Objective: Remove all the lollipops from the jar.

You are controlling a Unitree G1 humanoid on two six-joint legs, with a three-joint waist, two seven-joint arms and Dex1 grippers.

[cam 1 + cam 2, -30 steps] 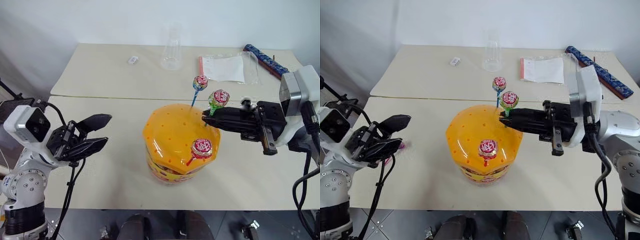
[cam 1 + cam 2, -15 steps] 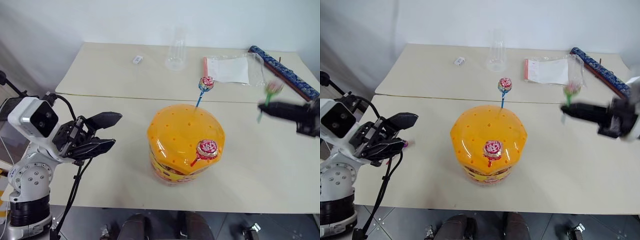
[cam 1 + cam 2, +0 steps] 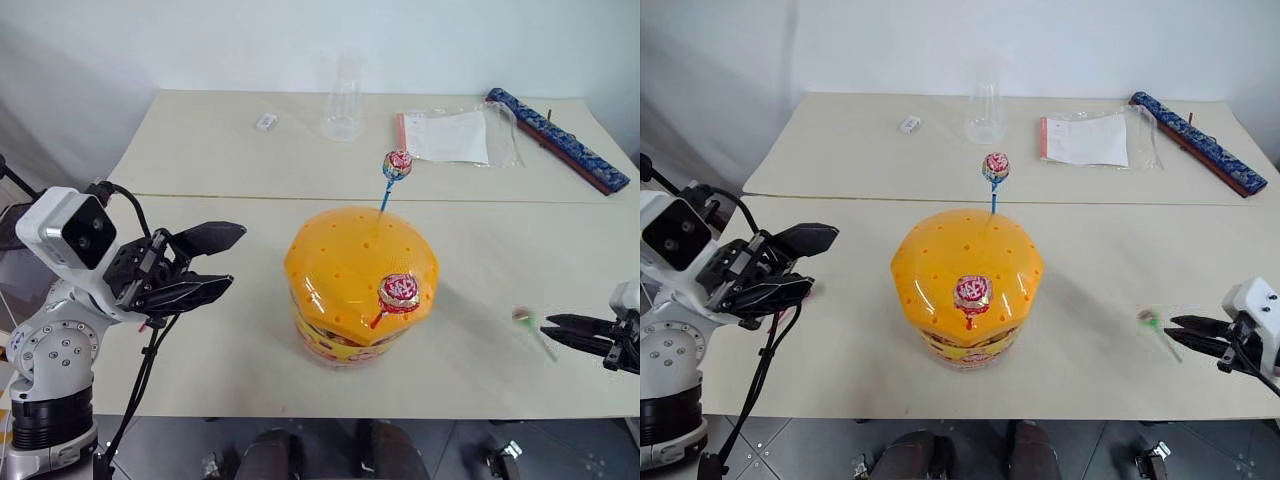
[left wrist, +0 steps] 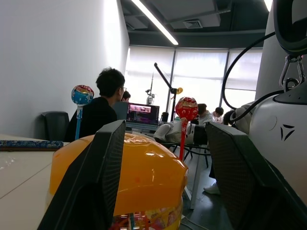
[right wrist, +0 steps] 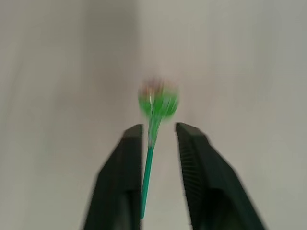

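Observation:
The jar [image 3: 345,290], a squat tub with an orange domed lid, stands mid-table. Two lollipops stick out of the lid: a blue-stick one [image 3: 397,165] at the far side and a red-stick one [image 3: 400,291] at the front. A green-stick lollipop [image 3: 1154,324] shows blurred, low at the table to the jar's right. In the right wrist view its stick [image 5: 147,167] runs loose between the spread fingers of my right gripper [image 5: 158,127], which is open. My left gripper [image 3: 235,260] hovers open and empty to the left of the jar.
On the far table stand a clear glass cup [image 3: 342,100], a plastic sleeve with paper [image 3: 455,135], a long blue patterned bar [image 3: 556,136] and a small white piece [image 3: 265,121]. A seam [image 3: 200,196] splits the two tabletops. People sit in the background [image 4: 98,110].
My right gripper carried the green-stick lollipop from above the jar out to the right and down to the table's front right, then opened. The left gripper stayed in place.

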